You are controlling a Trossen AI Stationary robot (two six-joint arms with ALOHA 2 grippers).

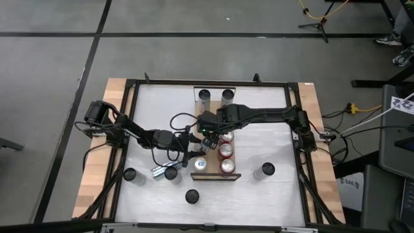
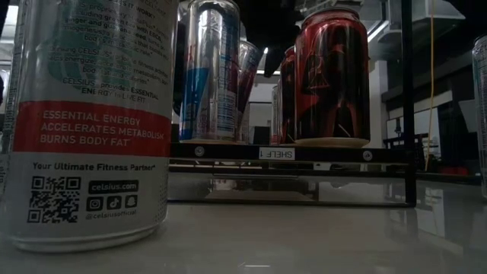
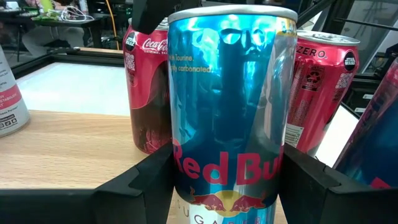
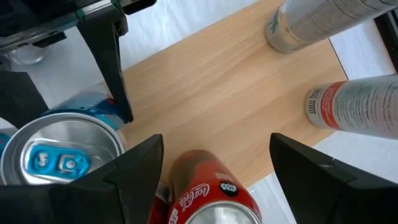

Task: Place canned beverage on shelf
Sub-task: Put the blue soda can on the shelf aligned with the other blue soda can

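Note:
The shelf (image 1: 210, 113) is a light wooden plank running from the table's far side toward its near side. A blue and silver Red Bull can (image 3: 227, 106) stands on the shelf's near left part (image 2: 209, 72), with my left gripper (image 1: 196, 162) shut on it. Beside it a row of red cola cans (image 1: 226, 151) stands on the plank's right half. Two silver cans (image 1: 215, 95) stand at its far end. My right gripper (image 4: 211, 162) hangs open above the shelf's middle, over a red can (image 4: 214, 199), touching nothing. My left gripper pinches the Red Bull can's lower wall (image 3: 180, 180) between its two fingers (image 3: 146, 183), one on each opposite side. The fingers lie about level and come from the table's left side. The can stands upright with its base (image 2: 209, 139) on the shelf.
Loose cans stand on the white table: a dark-topped one (image 1: 130, 175) and another (image 1: 171, 173) near left, one (image 1: 191, 195) by the near edge, one (image 1: 264, 170) right of the shelf. A white Celsius can (image 2: 91, 122) fills the low view's left. Black frame rails (image 1: 294, 123) edge the table.

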